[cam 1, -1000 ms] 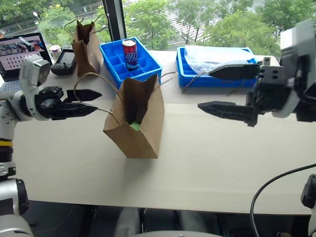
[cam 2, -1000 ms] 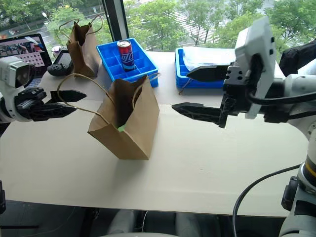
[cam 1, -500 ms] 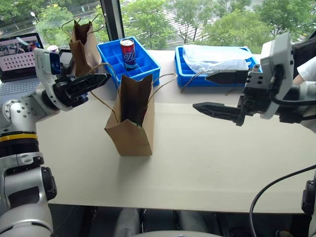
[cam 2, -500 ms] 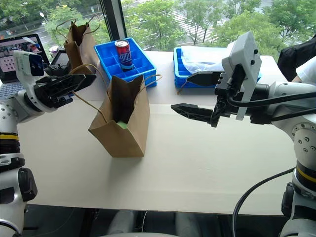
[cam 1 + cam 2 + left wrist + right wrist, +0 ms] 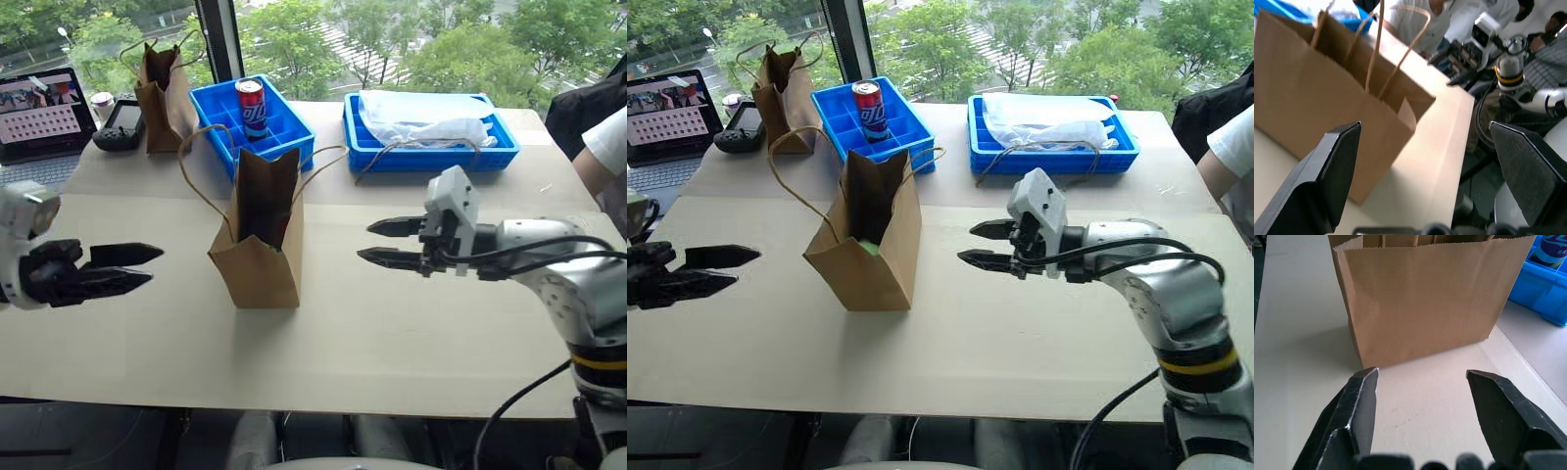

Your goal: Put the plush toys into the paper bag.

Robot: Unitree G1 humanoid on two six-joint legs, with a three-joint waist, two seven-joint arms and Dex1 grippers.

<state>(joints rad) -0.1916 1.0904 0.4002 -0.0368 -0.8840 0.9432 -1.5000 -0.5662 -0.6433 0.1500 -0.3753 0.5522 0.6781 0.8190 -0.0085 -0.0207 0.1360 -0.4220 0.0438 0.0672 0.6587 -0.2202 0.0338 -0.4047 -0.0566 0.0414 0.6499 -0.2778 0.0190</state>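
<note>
The paper bag (image 5: 865,245) stands upright mid-table, nearer the left edge, its mouth open; inside only a sliver of the green plush toy (image 5: 867,249) shows, the rest hidden by the bag's walls. The left gripper (image 5: 125,268) lies level over the table's left edge, pointing at the bag, fingers spread and empty. The right gripper (image 5: 975,246) points at the bag from the other side, fingers apart and empty, bare tabletop between.

Soda can (image 5: 255,106) upright in blue tray (image 5: 292,132); laptop (image 5: 41,110), maybe phone (image 5: 120,123) beside
</note>
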